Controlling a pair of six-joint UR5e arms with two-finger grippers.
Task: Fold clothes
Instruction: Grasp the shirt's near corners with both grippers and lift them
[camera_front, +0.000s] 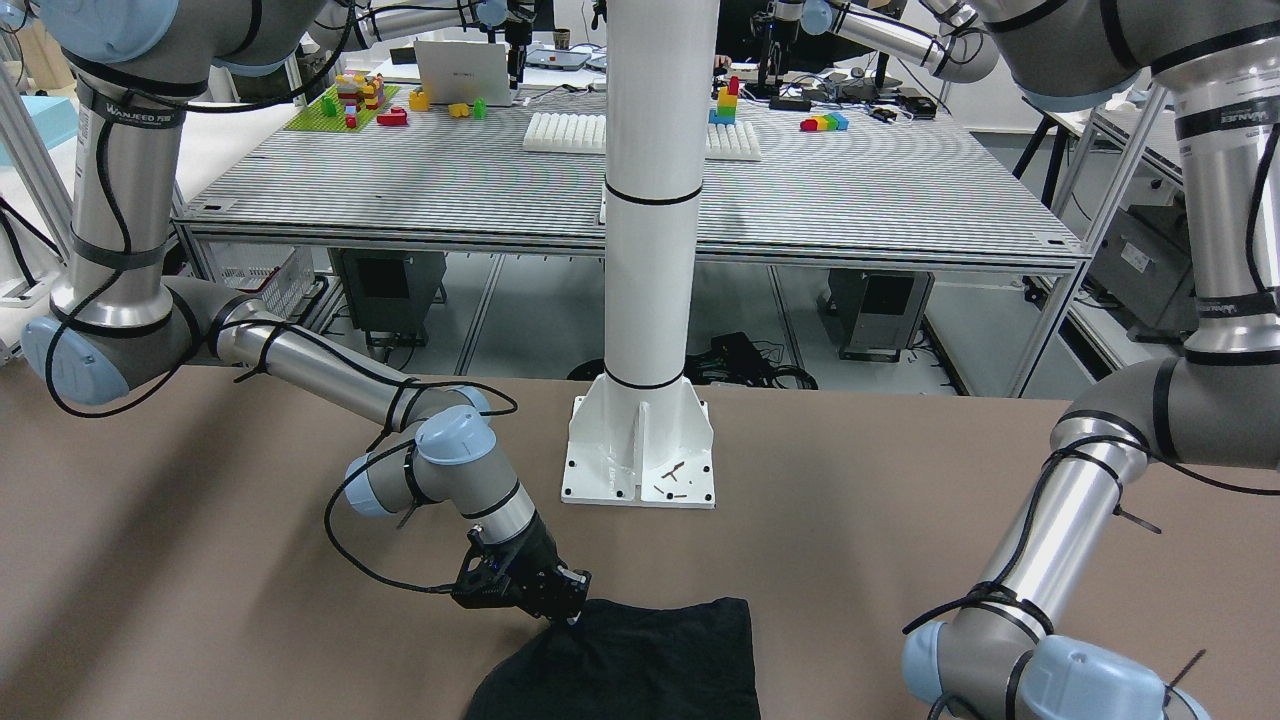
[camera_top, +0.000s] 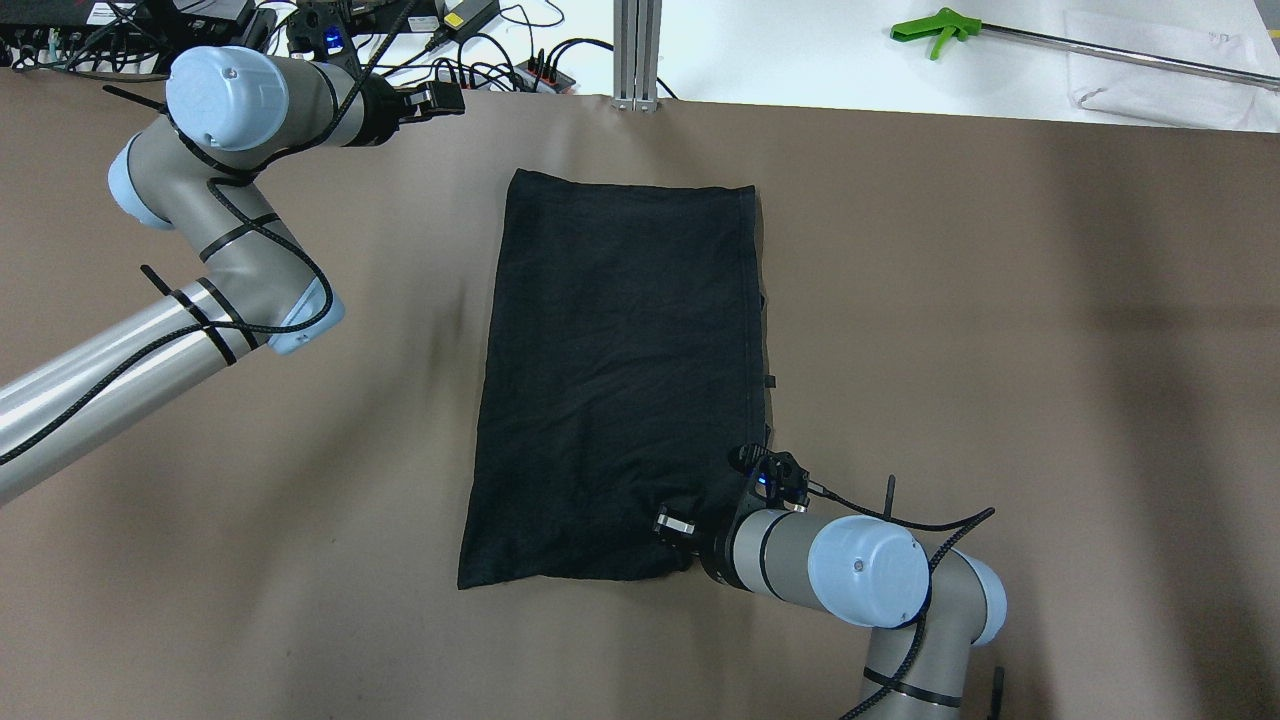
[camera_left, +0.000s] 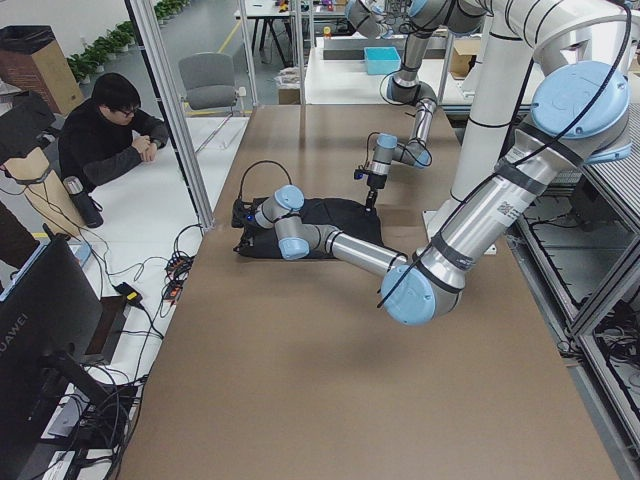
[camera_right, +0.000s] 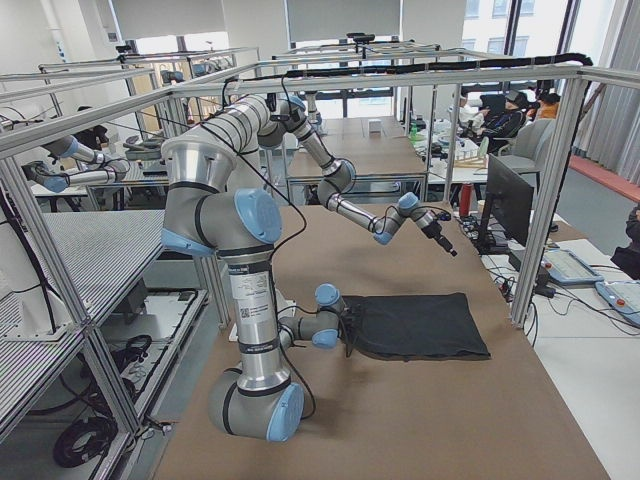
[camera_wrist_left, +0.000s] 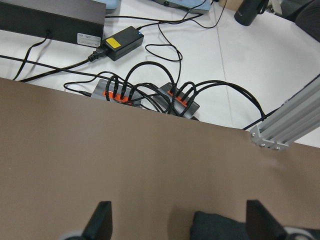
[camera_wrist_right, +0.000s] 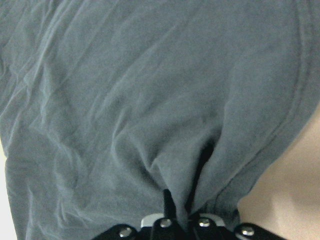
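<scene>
The black garment (camera_top: 620, 370) lies flat on the brown table as a tall rectangle; it also shows in the front view (camera_front: 640, 660). My right gripper (camera_top: 705, 515) is at its near right corner and shut on a pinch of the fabric; the right wrist view shows the cloth (camera_wrist_right: 150, 100) bunching into the jaws. In the front view this gripper (camera_front: 570, 612) touches the cloth's corner. My left gripper (camera_top: 445, 100) is open and empty near the table's far edge, just beyond the far left corner. Its fingers (camera_wrist_left: 103, 220) stand wide apart, with that corner (camera_wrist_left: 215, 226) low between them.
The white pillar's base (camera_front: 640, 450) stands on the table behind the garment. Power strips and cables (camera_wrist_left: 145, 95) lie past the far table edge beside an aluminium post (camera_top: 637, 50). A green-handled tool (camera_top: 930, 30) lies far right. A person (camera_left: 105, 140) sits beyond the table.
</scene>
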